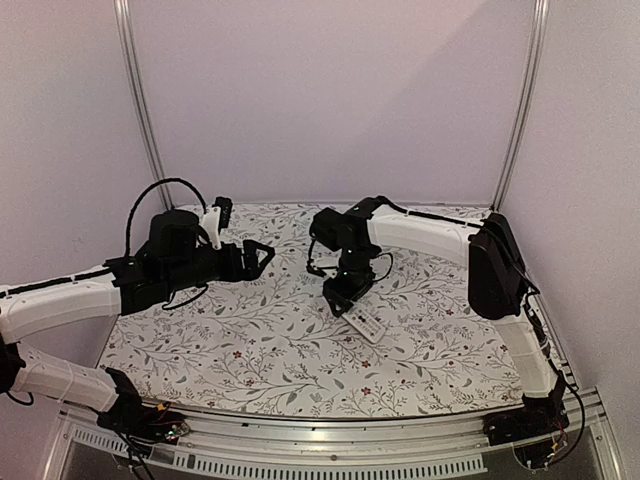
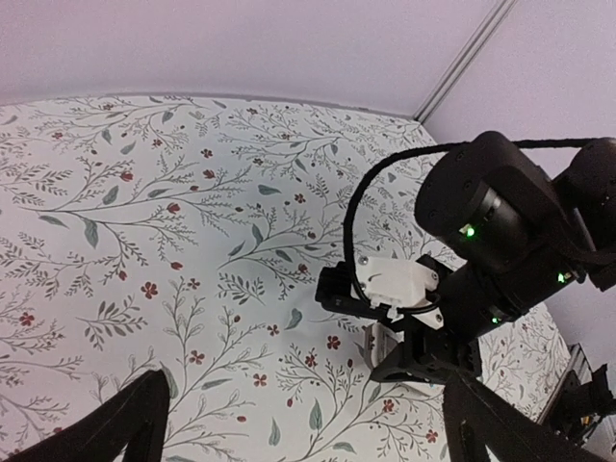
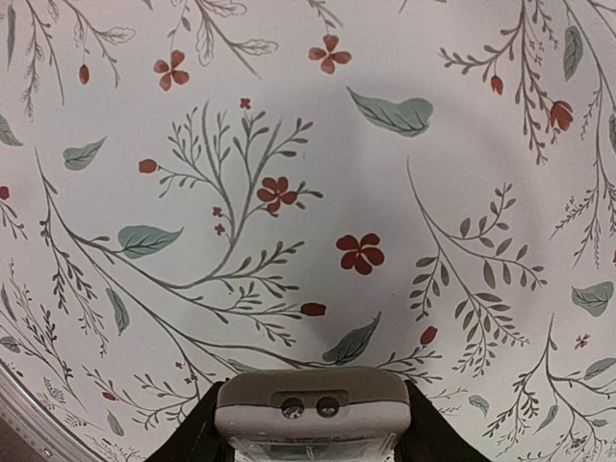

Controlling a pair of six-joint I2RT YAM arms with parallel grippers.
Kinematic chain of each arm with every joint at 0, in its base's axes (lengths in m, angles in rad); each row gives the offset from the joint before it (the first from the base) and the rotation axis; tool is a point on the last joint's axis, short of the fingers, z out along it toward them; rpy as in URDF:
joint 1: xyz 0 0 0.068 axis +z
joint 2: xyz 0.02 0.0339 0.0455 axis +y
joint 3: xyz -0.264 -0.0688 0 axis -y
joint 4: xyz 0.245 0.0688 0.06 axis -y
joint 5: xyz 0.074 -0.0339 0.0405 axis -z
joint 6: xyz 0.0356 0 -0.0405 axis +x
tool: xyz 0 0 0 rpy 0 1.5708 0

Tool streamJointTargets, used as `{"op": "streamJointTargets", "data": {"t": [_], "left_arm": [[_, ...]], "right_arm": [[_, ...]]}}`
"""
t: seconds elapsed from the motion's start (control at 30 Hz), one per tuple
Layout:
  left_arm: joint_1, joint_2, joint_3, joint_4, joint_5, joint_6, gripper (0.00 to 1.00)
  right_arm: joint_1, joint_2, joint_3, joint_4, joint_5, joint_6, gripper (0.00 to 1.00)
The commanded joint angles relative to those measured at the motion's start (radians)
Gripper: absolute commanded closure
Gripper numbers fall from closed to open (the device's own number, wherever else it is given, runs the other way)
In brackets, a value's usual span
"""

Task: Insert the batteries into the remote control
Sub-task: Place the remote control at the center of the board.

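The remote control (image 1: 368, 324) is a slim white handset, tilted down toward the floral cloth, with my right gripper (image 1: 347, 297) shut on its upper end. The right wrist view shows its grey-beige end (image 3: 311, 397) with two small round holes, wedged between the black fingers (image 3: 197, 433) of the right gripper (image 3: 311, 428). My left gripper (image 1: 265, 258) hovers open and empty to the left of the remote, pointing toward it. In the left wrist view the left gripper (image 2: 308, 445) stands wide, and a sliver of the remote control (image 2: 382, 340) shows under the right gripper (image 2: 423, 358). The batteries are out of view.
A floral cloth (image 1: 250, 340) covers the table. Pale walls close in the back and sides, with aluminium posts (image 1: 140, 100) at the corners. A metal rail (image 1: 330, 440) runs along the near edge. The right arm's black cable (image 2: 371, 207) loops above the cloth.
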Motion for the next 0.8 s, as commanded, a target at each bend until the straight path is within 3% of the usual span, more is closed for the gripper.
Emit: {"op": "streamJointTargets", "data": {"t": [0.0,0.63,0.77], "left_arm": [[0.017,-0.015,-0.026,0.045,0.008,-0.009,0.0],[0.017,-0.024,-0.048,0.061,0.006,0.001,0.0],[0.017,-0.025,-0.047,0.061,0.007,0.003,0.01]], "right_arm": [[0.006,0.054,0.068,-0.068,0.051,-0.027,0.74],[0.006,0.132,0.116,-0.037,0.033,-0.026,0.6],[0.006,0.133,0.117,-0.033,0.014,-0.025,0.53]]}}
